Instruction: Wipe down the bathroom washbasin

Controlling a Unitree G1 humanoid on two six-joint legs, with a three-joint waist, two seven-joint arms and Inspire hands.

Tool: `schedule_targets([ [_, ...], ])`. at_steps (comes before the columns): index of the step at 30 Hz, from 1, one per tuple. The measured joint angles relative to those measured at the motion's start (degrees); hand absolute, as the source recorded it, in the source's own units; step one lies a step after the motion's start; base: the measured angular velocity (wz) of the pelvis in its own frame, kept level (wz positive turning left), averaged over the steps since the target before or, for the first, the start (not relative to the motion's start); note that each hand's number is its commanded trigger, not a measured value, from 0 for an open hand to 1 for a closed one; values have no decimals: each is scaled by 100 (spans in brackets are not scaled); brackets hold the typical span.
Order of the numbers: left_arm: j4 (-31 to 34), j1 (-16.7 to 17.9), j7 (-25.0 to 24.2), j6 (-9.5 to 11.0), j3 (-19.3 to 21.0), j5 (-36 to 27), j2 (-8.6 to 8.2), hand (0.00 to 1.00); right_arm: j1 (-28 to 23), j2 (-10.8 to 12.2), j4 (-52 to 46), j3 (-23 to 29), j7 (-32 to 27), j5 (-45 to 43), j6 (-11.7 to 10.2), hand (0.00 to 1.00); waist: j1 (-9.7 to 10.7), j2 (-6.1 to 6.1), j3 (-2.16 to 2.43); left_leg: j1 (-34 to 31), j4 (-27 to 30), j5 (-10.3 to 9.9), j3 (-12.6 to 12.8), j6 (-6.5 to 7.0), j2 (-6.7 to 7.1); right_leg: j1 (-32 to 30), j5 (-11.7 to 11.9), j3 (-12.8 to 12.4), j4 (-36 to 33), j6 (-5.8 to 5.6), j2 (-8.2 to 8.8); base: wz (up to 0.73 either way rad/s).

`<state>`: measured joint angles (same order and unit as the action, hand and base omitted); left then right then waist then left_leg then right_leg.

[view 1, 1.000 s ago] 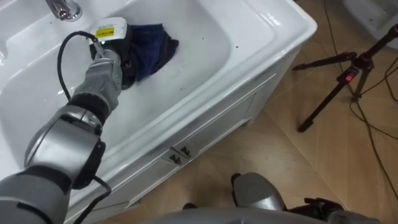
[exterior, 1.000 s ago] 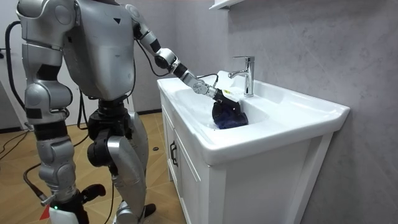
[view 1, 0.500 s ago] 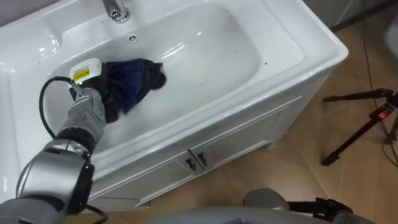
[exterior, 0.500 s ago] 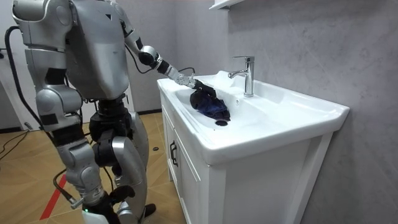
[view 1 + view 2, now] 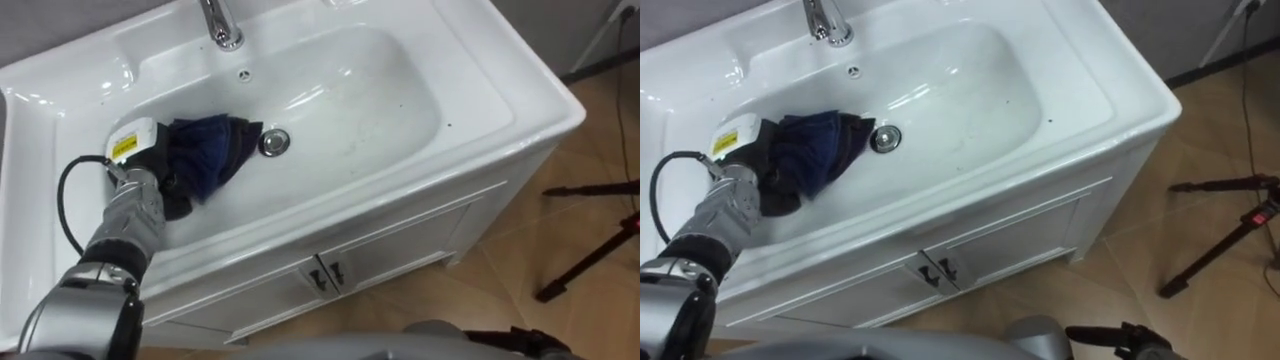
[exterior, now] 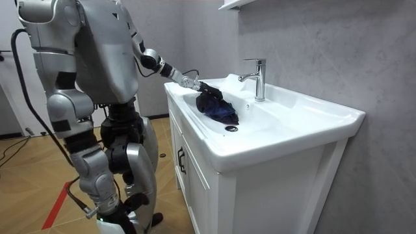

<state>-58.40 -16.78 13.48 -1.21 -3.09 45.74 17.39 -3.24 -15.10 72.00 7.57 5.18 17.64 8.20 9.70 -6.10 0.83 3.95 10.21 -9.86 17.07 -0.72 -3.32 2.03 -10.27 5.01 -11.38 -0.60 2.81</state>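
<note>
A white basin [image 5: 480,60] is set in a white cabinet, with a chrome tap [image 5: 222,22] at its back rim and a round drain [image 5: 274,142] in the bowl. A dark blue cloth [image 5: 210,150] lies bunched on the bowl's left slope, just left of the drain. My left hand [image 5: 150,185] reaches in from the lower left with its fingers curled into the cloth's left edge. In the room view the cloth [image 6: 214,107] sits at the basin's end nearest the robot. My right hand [image 6: 112,209] hangs low at the robot's side.
The cabinet's two doors with small metal handles [image 5: 325,275] face me below the basin. A black tripod [image 5: 600,260] stands on the wooden floor at the right. A grey wall rises behind the tap.
My left hand dragged the cloth from under the tap to the bowl's left end, uncovering the drain. The robot stepped and the eye view shifted.
</note>
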Motion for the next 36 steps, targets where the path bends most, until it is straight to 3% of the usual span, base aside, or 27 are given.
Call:
schedule_targets([
  [8,269,283,-40,83,71,-5,0,100,-2,5,-7,166,56,5,-4,0,-83,35,41,184,-83,9,-3,-14,0,150,-3,-7,88,19,-24,0],
  [14,389,393,-76,82,60,266,-1,100,-32,2,-9,186,114,10,-4,0,-78,53,32,268,-90,3,-2,-22,-1,290,1,-26,154,19,-31,0],
  [20,746,520,-79,66,-144,503,8,100,58,-2,163,100,179,16,-259,0,-66,65,23,263,-89,1,-57,-25,9,279,-6,3,171,11,-23,6],
  [23,974,538,-96,-68,-504,514,34,100,56,-7,167,-80,181,8,-300,0,-54,88,5,256,-101,1,-69,-25,20,292,-10,37,171,3,-12,9],
  [30,1730,569,-686,-174,-971,616,126,100,101,7,236,-136,382,5,-530,0,142,123,-114,144,-100,-5,-176,-34,53,277,-10,160,264,-48,12,14],
  [36,2001,525,-946,-285,-1446,616,142,100,124,-12,363,-188,605,0,-585,0,349,115,-117,133,-108,-5,-184,-33,93,297,-6,165,273,-77,48,2],
])
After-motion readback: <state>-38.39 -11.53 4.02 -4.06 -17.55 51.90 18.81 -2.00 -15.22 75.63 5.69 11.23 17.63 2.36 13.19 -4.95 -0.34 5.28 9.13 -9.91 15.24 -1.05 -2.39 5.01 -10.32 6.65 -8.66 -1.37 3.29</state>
